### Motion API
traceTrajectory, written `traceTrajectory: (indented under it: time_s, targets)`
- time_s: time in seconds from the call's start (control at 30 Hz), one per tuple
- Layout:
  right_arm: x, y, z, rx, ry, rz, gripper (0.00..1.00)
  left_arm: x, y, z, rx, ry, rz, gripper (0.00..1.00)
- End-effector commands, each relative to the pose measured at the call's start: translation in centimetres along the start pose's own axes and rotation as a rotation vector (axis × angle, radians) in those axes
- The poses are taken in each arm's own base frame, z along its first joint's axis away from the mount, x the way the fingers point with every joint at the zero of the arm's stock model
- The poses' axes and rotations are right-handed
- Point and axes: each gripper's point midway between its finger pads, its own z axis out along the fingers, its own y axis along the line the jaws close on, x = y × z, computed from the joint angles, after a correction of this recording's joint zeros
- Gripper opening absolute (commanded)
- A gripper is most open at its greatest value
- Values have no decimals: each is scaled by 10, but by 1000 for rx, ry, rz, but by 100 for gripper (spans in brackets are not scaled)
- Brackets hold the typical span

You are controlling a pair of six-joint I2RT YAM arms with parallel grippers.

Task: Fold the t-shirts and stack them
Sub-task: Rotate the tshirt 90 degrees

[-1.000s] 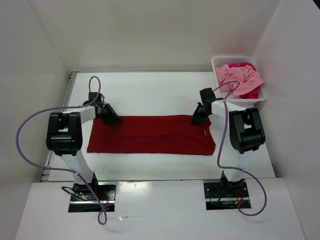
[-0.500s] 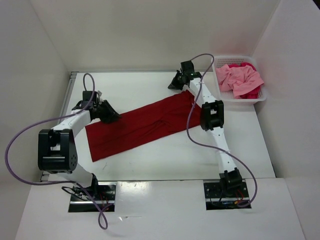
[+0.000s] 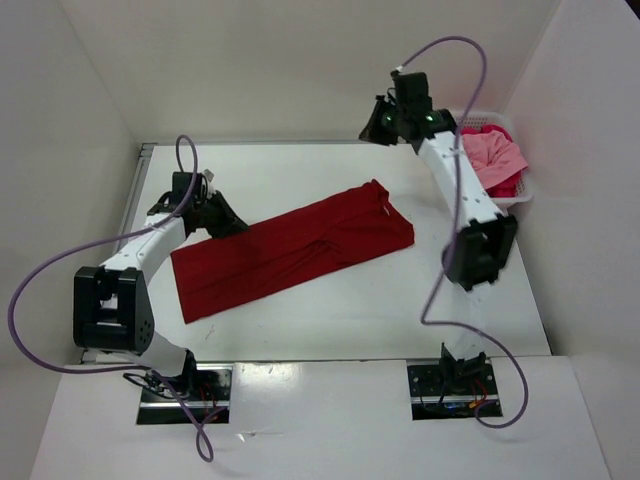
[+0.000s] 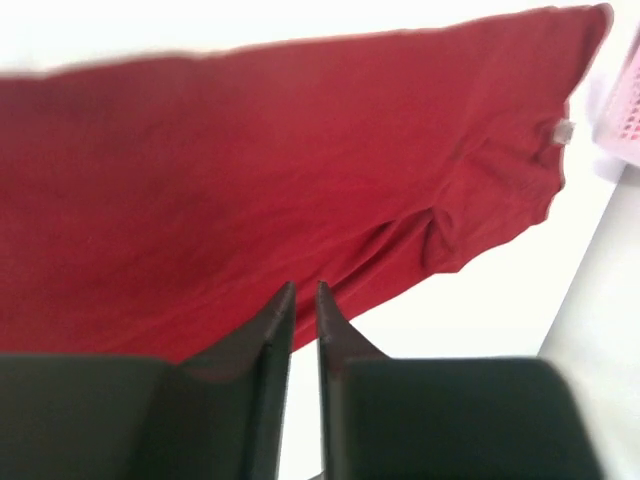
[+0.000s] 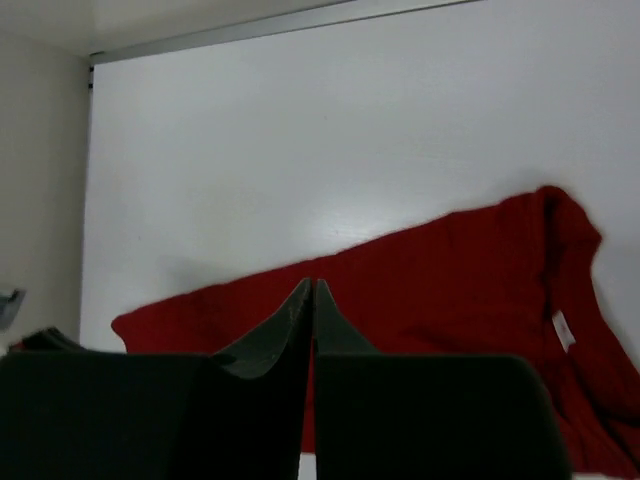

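One dark red t-shirt (image 3: 290,250), one light pink t-shirt (image 3: 490,155), one magenta t-shirt (image 3: 508,186), one basket (image 3: 480,114).

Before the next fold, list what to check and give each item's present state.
1. Dark red t-shirt squared to the table edge: not ok, lies diagonally.
2. Shirt smooth: not ok, creased toward the collar end.
3. Right end effector clear of shirt: ok, raised, shut, empty.
4. Left end effector gripping shirt: not ok, shut and empty above it.
5. Light pink t-shirt and magenta t-shirt in white basket: ok.

light: bright, even, overhead | shadows: soft | left wrist: dark red shirt (image 4: 250,170) blurred
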Motion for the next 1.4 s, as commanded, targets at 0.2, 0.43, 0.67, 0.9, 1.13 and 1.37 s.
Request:
traceTrajectory:
  time_s: [0.2,0.43,0.67,0.9,1.13,1.37]
  targets:
    - [135,-130,-24,233,172,88,0,-46,-22,-5,34,-98,101,10]
    - [192,-163,0,274,304,165,0,-46,-27,5,72,-69,94,10]
    - [219,-191,67,304,416,220,0,-42,-26,6,76,-56,91,14]
    - [96,-102,160,121,234,109,0,-19,-37,13,91,13,114,20]
    - [23,-21,82,-48,127,45,14,-11,-68,11,131,32,170,33]
    - [157,16,-11,-200,243,61,39,-33,-31,-7,71,-26,130,45]
